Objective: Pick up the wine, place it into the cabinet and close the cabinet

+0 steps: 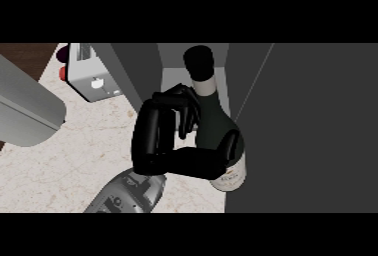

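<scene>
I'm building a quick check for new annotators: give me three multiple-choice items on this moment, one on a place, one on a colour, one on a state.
1. Where is the wine bottle?
A. lying flat on the counter
B. at the cabinet's opening, upright in a hand
C. on the toaster

2. What colour is the bottle's cap?
A. black
B. red
C. gold

3. What is the hand at the view's middle doing?
A. resting open
C. curled round the bottle
B. pressing the cabinet door

Answers: 1 B, the bottle stands against the dark cabinet interior; 2 A, its top is black; 3 C, fingers and thumb wrap its body.
</scene>
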Tool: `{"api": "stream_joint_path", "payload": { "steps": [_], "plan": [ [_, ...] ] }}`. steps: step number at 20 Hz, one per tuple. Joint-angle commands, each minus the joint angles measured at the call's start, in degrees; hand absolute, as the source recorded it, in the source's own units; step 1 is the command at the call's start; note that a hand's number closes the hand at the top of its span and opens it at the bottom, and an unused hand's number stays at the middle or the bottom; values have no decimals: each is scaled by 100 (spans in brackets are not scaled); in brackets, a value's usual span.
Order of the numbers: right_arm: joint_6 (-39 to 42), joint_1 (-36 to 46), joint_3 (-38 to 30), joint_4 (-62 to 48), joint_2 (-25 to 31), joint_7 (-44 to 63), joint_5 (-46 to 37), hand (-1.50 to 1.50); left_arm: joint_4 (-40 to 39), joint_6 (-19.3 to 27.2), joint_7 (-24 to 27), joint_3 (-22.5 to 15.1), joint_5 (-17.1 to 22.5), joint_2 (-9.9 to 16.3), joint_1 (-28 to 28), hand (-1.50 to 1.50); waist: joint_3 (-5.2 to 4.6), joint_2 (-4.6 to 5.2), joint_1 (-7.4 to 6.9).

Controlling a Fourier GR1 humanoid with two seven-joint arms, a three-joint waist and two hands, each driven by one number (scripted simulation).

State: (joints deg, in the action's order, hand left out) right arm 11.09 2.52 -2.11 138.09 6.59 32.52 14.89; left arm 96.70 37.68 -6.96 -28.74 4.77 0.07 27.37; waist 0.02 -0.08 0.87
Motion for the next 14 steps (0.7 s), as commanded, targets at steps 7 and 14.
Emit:
{"api": "stream_joint_path", "payload": {
  "steps": [7, 14],
  "plan": [
    [-112, -52, -92, 690, -1, 293, 431, -150, -906, 518, 517, -200, 207, -7, 383, 150, -2, 4, -12],
    [53, -219, -207, 784, 104, 351, 654, -150, -1345, 486, 1360, 38, 1140, -7, 351, 150, -2, 8, 22]
  ]
}}
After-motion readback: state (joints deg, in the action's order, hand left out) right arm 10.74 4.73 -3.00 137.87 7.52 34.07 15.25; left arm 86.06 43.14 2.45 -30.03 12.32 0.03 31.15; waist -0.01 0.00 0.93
